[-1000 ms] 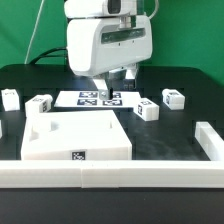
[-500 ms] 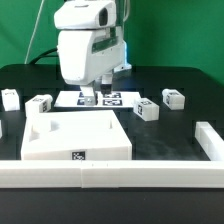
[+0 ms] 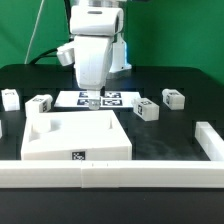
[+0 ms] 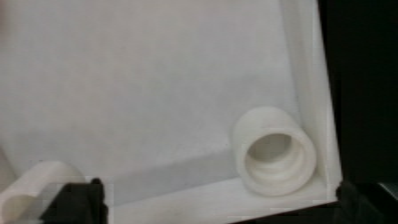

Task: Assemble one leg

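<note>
your gripper (image 3: 92, 98) hangs over the panel (image 3: 75, 140) beside the marker board (image 3: 118, 99), jaws spread on nothing; a leg (image 3: 147, 110) lies near the panel.

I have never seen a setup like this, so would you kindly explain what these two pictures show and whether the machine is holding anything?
The big white shape at the top of the exterior view is the end of a robot arm. Its two-finger gripper points down near the far edge of the large white square panel. That picture comes from a camera standing off the arm. The other comes from a camera on the wrist, looking down at the panel's surface and two round corner sockets. On the black table lie small white legs with marker tags, two to each side of the panel. The flat marker board lies behind the panel and a long white bar in front. The gripper looks open and holds nothing.
</note>
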